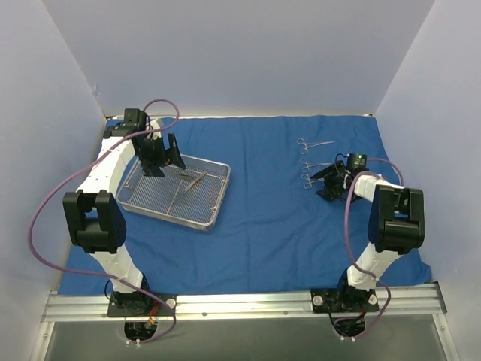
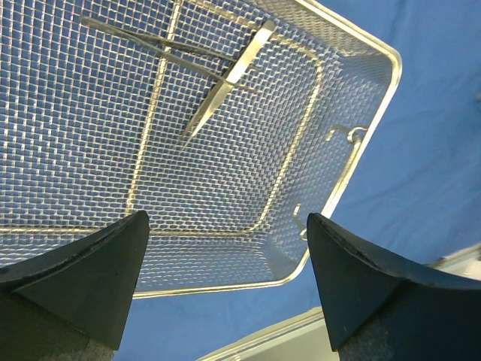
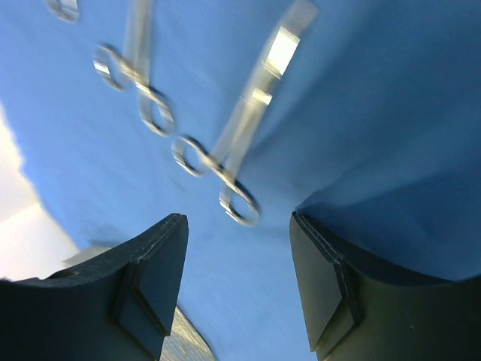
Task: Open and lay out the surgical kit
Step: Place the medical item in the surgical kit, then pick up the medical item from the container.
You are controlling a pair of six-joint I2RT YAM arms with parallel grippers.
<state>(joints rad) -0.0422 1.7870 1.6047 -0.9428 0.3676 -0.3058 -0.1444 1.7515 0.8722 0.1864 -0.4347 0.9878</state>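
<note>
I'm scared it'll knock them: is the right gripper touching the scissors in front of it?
Apart. The right wrist view shows the scissors lying ahead of the right gripper's open jaws, with blue cloth showing on both sides of the ring handles.

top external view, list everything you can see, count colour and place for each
cloth wrap: one, royal blue, spread over the table
wire-mesh tray: one, silver, on the cloth's left half
straight instruments: two, steel, crossed inside the tray
ring-handled instruments: three, steel, in a row on the cloth at far right
walls: three, white, around the table
rail: one, silver, near edge
cables: two, purple, one on each arm
left tool: black, open, above the tray
right tool: black, open, over the ring-handled instruments
</note>
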